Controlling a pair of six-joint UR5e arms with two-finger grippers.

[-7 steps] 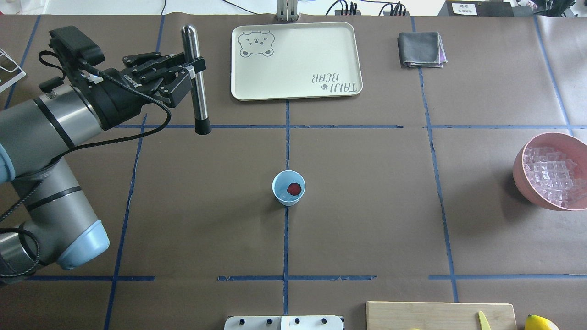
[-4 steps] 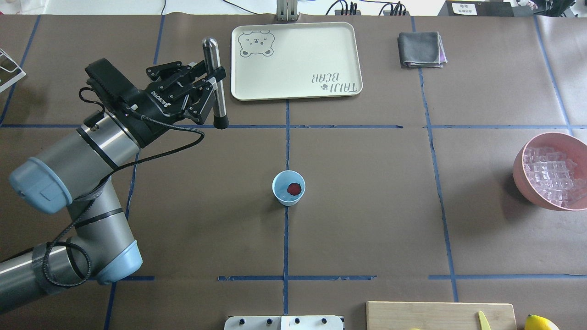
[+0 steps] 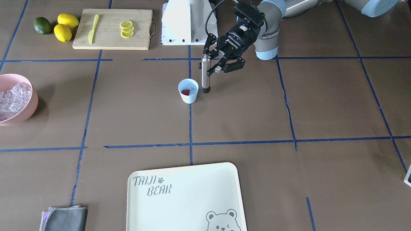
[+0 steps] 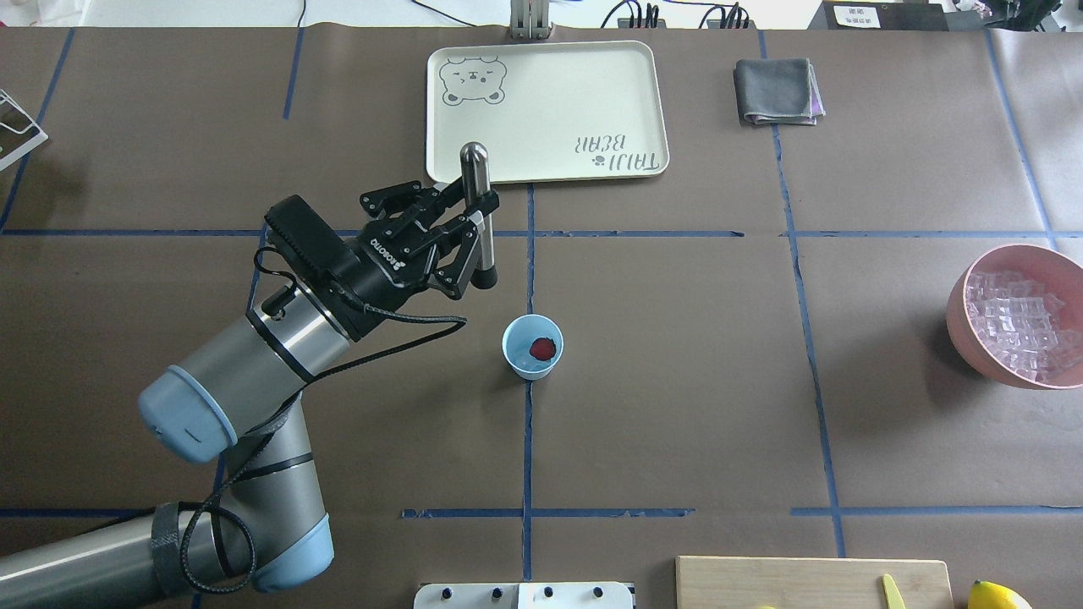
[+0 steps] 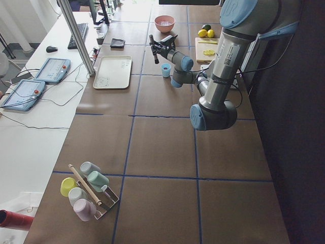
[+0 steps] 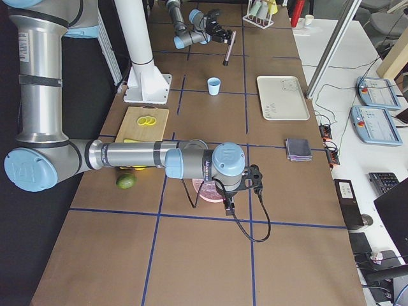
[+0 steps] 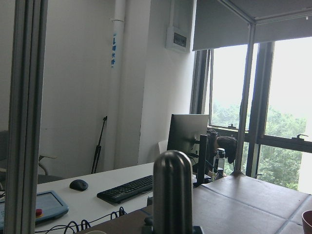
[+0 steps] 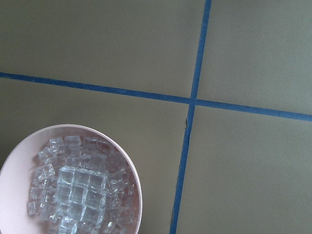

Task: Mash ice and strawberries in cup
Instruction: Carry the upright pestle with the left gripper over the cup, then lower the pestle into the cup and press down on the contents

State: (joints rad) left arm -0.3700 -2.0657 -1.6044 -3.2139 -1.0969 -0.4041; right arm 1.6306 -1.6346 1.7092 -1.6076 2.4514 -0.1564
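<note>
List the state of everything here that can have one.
left tool, shut on the muddler.
muddler, near upright, raised beside the cup, not in it.
cup, upright, strawberry inside.
strawberry, looks whole, unmashed.
pink bowl, upright, filled with ice.
right tool, over the pink bowl; open.
cloth, folded.

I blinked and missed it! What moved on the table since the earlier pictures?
The left pincer, gripping the silver metal rod with a black tip the whole time, swung from the table's far left part toward the middle and is now close to the small light-blue cup. Nothing was picked up or let go. The tiny red strawberry in the cup, the pink bowl of ice cubes and the cream tray stayed put.
</note>
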